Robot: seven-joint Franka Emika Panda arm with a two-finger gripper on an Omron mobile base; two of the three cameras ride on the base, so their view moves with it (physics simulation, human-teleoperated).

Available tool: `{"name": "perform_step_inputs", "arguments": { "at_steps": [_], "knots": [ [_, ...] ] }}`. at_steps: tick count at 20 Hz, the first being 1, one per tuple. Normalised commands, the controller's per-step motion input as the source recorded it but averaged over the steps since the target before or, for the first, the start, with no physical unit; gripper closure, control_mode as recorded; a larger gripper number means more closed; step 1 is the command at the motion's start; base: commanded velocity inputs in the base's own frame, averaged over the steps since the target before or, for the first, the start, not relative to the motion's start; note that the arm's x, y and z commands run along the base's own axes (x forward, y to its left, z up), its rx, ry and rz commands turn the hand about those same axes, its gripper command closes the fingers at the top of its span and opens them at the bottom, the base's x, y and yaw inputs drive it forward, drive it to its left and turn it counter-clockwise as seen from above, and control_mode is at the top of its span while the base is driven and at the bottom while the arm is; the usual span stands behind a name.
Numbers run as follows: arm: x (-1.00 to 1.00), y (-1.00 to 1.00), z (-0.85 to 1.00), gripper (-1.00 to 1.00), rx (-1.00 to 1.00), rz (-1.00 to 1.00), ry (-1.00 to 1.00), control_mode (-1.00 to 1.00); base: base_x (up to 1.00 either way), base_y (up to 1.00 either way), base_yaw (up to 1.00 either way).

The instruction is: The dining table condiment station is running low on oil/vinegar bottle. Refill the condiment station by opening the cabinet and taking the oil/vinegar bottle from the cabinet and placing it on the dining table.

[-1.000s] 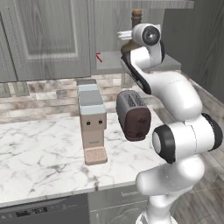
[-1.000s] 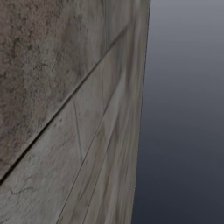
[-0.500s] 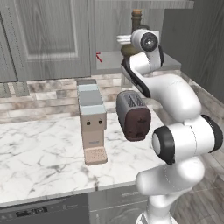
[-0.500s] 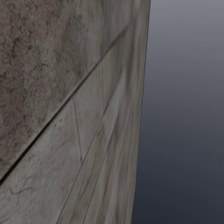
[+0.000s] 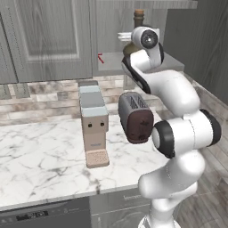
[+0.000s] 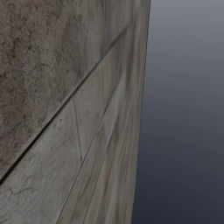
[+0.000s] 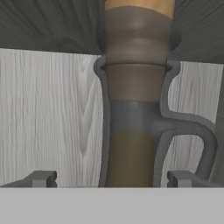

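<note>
1. Cabinet (image 5: pixel 49 40): grey wood-grain upper unit to the left of the raised arm. Its left door is closed. The compartment at its right end stands open, and the oil/vinegar bottle (image 5: pixel 139 18) stands upright inside on the shelf. Only the bottle's neck and tan cork stopper show above the robot's wrist in the left base view.
2. Counter (image 5: pixel 40 164): white marble top below the cabinet. On it stand a grey and tan coffee machine (image 5: pixel 94 124) and, to its right, a dark toaster (image 5: pixel 136 116). Both sit well below the fingers.
3. Fingers (image 7: pixel 112 178): spread as wide as they go, with nothing held. In the hand view the left fingertip (image 7: pixel 41 178) and the right one lie on either side of the bottle neck, both clear of the glass.
4. Oil/vinegar bottle (image 7: pixel 136 96), hand view: directly ahead of the fingers and between them, nearer the right one, very close. The neck with its ring and tan stopper band runs up right of the middle, with the pale cabinet back panel behind it.
5. Right base view: a grey stone-tile surface (image 6: pixel 65 109) close to the lens.
</note>
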Motion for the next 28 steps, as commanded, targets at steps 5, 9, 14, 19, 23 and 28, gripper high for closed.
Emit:
{"name": "perform_step_inputs", "arguments": {
  "at_steps": [5, 9, 14, 19, 23, 28],
  "knots": [
    [0.19, 0.0, 0.01, -1.0, 0.0, 0.0, 0.0, -1.0, 0.0, 0.0, 0.0],
    [0.13, 0.0, 0.0, -1.0, 0.0, 0.0, 0.0, -1.0, 0.0, 0.0, 0.0],
    [0.0, 0.03, 0.0, 1.0, 0.0, 0.0, -0.01, -1.0, 0.0, 0.0, 0.0],
    [0.0, 0.12, 0.0, 1.0, 0.0, 0.0, -0.01, -1.0, 0.0, 0.0, 0.0],
    [0.0, 0.09, 0.0, 1.0, 0.0, 0.0, 0.0, -1.0, 0.0, 0.0, 0.0],
    [0.0, 0.01, 0.0, 1.0, 0.0, 0.0, 0.0, -1.0, 0.0, 0.0, 0.0]
  ]
}}
